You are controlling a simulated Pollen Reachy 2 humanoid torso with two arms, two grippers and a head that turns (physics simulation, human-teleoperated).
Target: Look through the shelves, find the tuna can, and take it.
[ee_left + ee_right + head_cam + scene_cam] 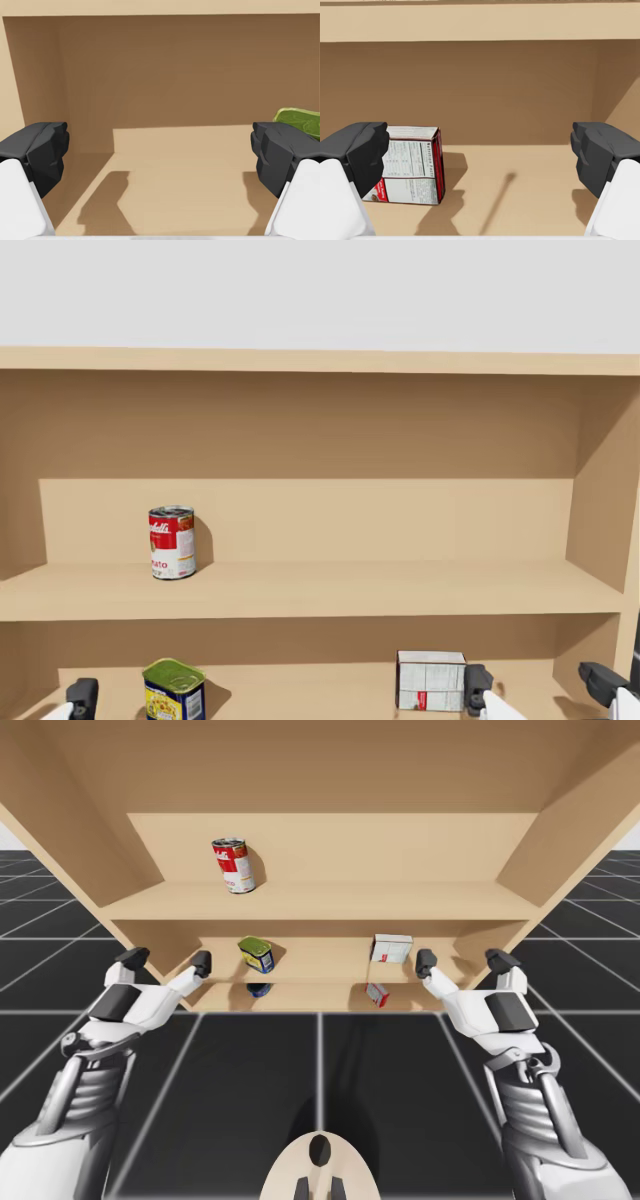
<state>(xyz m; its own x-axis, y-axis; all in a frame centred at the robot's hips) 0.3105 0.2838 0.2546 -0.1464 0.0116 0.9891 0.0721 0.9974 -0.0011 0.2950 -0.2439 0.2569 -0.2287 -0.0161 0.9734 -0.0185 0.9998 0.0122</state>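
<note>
Pale wood shelving (320, 905) stands ahead, three levels deep. Both arms hang at the mouth of the middle level.

**Step in hand:** judged to be the search, with no grasp begun. The left gripper (167, 960) is released and empty, and so is the right gripper (463, 961).

**Task's thing:** the blue thing, half hidden on the lowest level, is judged the likeliest tuna can. The squat green-lidded can, a boxy meat tin on the middle level, sits ahead of the left gripper at about two o'clock, just past its inner finger.

**Other stock:**
- A red-and-white can (172, 542) stands upright on the upper level, at about twelve o'clock from the green-lidded can.
- A white-and-red box (431, 681) stands on the middle level, ahead of the right gripper at about eleven o'clock.
- A small red thing (377, 993) lies on the lowest level.

**Next move calls for:** drawing the left gripper back, away from the green-lidded can, still empty.

**Labels:**
- The green-lidded can has a yellow and blue wrapper.
- The box has a printed table panel, too fine to read.
- The tall can has script on its red band.
</note>
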